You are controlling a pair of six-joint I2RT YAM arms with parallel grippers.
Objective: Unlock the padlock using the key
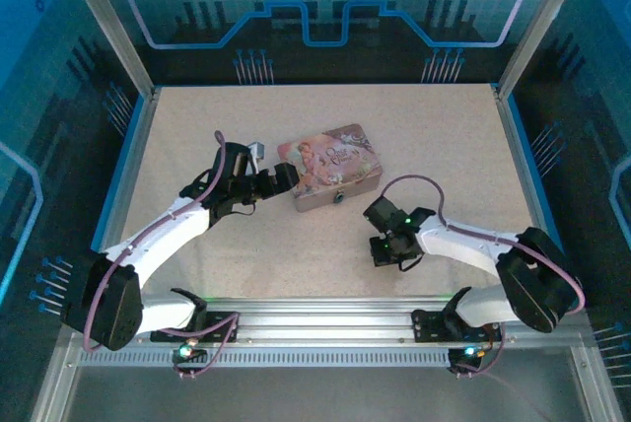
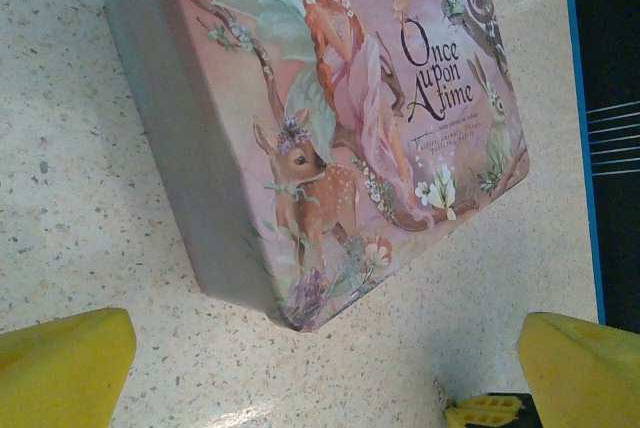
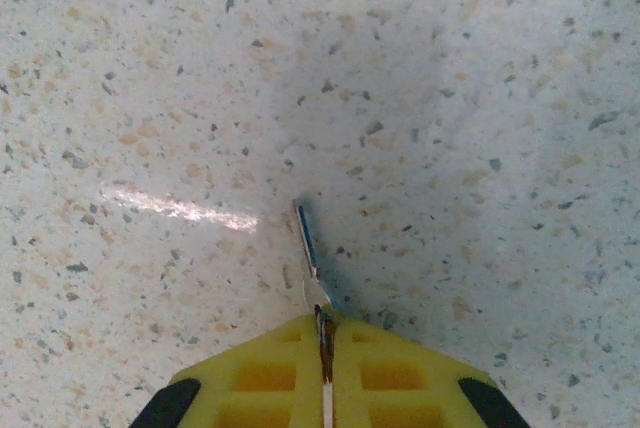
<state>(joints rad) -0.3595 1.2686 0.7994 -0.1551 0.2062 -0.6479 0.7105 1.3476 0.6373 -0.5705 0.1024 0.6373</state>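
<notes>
The thin dark key (image 3: 306, 238) sticks out of my right gripper (image 3: 325, 326), which is shut on its head. The blade slants forward just above the speckled table. In the top view the right gripper (image 1: 386, 237) hangs in front of the pink picture tin (image 1: 330, 166). A small dark spot on the tin's front wall looks like the padlock (image 1: 338, 197); it is too small to make out. My left gripper (image 1: 284, 178) stands wide open at the tin's left corner. Its yellow fingers (image 2: 65, 363) frame that corner (image 2: 300, 318) without touching it.
The tin (image 2: 330, 118) lies flat near the table's middle, its lid reading "Once upon a time". Silver rails (image 1: 520, 146) and dark, blue-patterned walls border the table (image 1: 197, 126). Bare speckled surface lies left of, behind and in front of the tin.
</notes>
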